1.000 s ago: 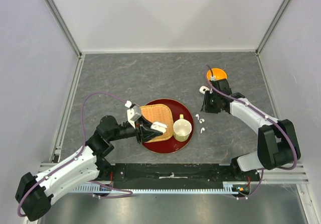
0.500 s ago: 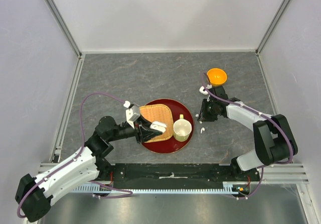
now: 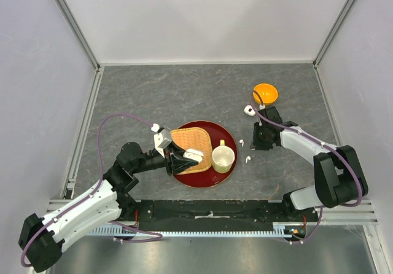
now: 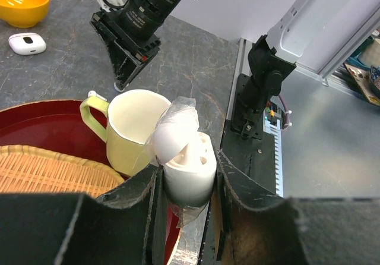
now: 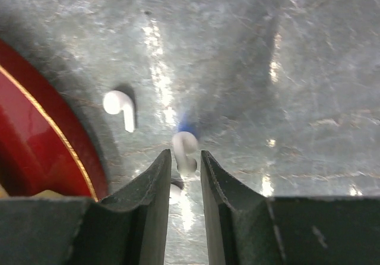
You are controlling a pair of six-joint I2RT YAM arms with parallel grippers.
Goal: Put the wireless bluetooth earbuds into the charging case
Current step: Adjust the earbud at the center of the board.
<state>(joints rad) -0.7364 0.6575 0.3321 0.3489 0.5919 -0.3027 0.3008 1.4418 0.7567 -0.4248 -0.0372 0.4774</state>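
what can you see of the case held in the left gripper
A small white glossy plastic charging case, pebble-shaped, its hinged lid flipped open. The wells inside look empty, and clear film clings to it. It stands upright, pinched by the left gripper, above the red tray, near the cream cup.

Top view: bright, even light from above. The table shows only short, soft shadows, and the walls wash out pale toward 12 o'clock.

Right wrist view: white glare streaks the table from 12 to 6 o'clock, and the centre earbud is slightly soft.

Left wrist view: the fingers at 6 o'clock are dark and blurred, while the case is sharp.
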